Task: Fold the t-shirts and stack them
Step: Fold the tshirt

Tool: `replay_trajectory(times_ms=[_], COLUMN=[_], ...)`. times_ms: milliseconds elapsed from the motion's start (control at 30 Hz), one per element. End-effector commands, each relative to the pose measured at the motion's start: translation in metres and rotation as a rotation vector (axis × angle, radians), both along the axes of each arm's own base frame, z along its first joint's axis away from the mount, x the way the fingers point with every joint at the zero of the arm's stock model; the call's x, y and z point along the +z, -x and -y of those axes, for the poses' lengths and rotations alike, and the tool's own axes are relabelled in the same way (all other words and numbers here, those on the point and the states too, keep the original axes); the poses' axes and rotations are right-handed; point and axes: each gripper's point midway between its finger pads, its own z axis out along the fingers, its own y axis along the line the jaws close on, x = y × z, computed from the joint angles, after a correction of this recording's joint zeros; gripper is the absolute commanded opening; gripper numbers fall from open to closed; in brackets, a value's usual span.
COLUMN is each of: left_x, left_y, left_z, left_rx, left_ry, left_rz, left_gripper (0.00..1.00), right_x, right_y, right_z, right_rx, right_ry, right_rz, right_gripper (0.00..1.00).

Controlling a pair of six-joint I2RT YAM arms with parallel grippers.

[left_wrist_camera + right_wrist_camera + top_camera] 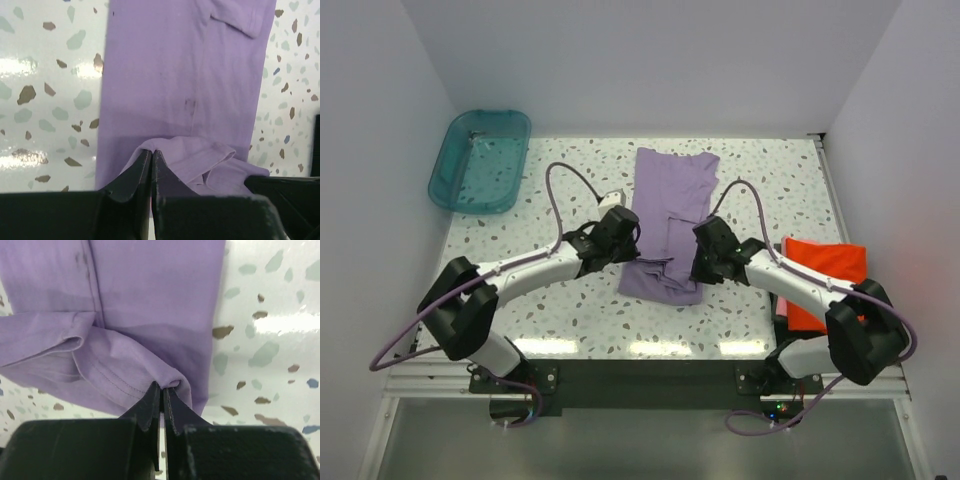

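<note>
The lavender-purple t-shirt [672, 210] lies as a long narrow strip down the middle of the table, its near end lifted and bunched. My left gripper [632, 240] is shut on the shirt's near left corner [165, 146]. My right gripper [696, 262] is shut on the near right corner [172, 384]. Both corners are held a little above the cloth, with the hem sagging between them. The orange-red t-shirt [820, 272] lies folded at the right edge, partly under my right arm.
A teal plastic tub [480, 160] stands at the far left corner of the speckled table [570, 310]. White walls close in the table at the back and sides. A purple cable loops over each arm.
</note>
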Motion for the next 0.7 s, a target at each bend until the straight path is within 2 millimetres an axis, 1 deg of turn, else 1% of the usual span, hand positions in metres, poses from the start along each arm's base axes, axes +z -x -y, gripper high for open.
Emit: replay_trajectory(times_ms=[0,33,67,100,133,167,200,233,267,300,333,367,400,433,467,500,533,567,633,667], left_x=[0.024,0.024,0.030,0.022,0.021,0.026,0.018,0.017,0.021,0.015,0.015,0.019,0.015,0.015,0.020,0.016,0.016,0.019,0.014,0.016], left_y=[-0.045,-0.050,-0.057,-0.064,-0.068,-0.076,-0.081,-0.085,-0.092,-0.097,-0.101,-0.107,-0.112,-0.115,-0.121,-0.125,-0.129,-0.133,-0.138,-0.141], left_z=[0.005,0.004,0.007,0.004,0.004,0.006,0.004,0.003,0.006,0.005,0.005,0.007,0.006,0.006,0.008,0.008,0.007,0.010,0.009,0.011], left_rx=[0.041,0.045,0.048,0.055,0.057,0.060,0.059,0.061,0.059,0.058,0.059,0.060,0.059,0.059,0.060,0.060,0.062,0.058,0.055,0.056], left_ry=[0.024,0.023,0.034,0.019,0.018,0.024,0.011,0.011,0.019,0.010,0.010,0.017,0.013,0.013,0.021,0.020,0.020,0.025,0.022,0.028], left_rz=[0.098,0.099,0.109,0.094,0.092,0.103,0.085,0.081,0.088,0.079,0.081,0.089,0.081,0.082,0.093,0.086,0.087,0.092,0.080,0.085], left_gripper=[0.00,0.00,0.00,0.00,0.00,0.00,0.00,0.00,0.00,0.00,0.00,0.00,0.00,0.00,0.00,0.00,0.00,0.00,0.00,0.00], right_x=[0.019,0.021,0.017,0.017,0.021,0.021,0.017,0.020,0.021,0.015,0.017,0.017,0.015,0.014,0.013,0.014,0.017,0.014,0.016,0.015], right_y=[-0.044,-0.050,-0.057,-0.062,-0.069,-0.073,-0.079,-0.087,-0.091,-0.096,-0.101,-0.105,-0.109,-0.114,-0.118,-0.121,-0.126,-0.128,-0.136,-0.139], right_z=[-0.007,-0.006,-0.001,0.001,0.000,-0.001,0.004,0.002,0.002,0.004,0.004,0.004,0.007,0.008,0.010,0.011,0.011,0.013,0.015,0.019], right_rx=[-0.025,-0.024,-0.042,-0.051,-0.053,-0.048,-0.066,-0.064,-0.065,-0.076,-0.079,-0.085,-0.097,-0.107,-0.119,-0.122,-0.128,-0.134,-0.147,-0.159], right_ry=[-0.063,-0.067,-0.061,-0.064,-0.081,-0.096,-0.093,-0.100,-0.111,-0.108,-0.115,-0.119,-0.122,-0.122,-0.125,-0.141,-0.145,-0.144,-0.155,-0.158], right_rz=[0.113,0.124,0.115,0.117,0.129,0.124,0.115,0.126,0.124,0.112,0.119,0.124,0.118,0.116,0.119,0.116,0.124,0.117,0.122,0.118], right_gripper=[0.00,0.00,0.00,0.00,0.00,0.00,0.00,0.00,0.00,0.00,0.00,0.00,0.00,0.00,0.00,0.00,0.00,0.00,0.00,0.00])
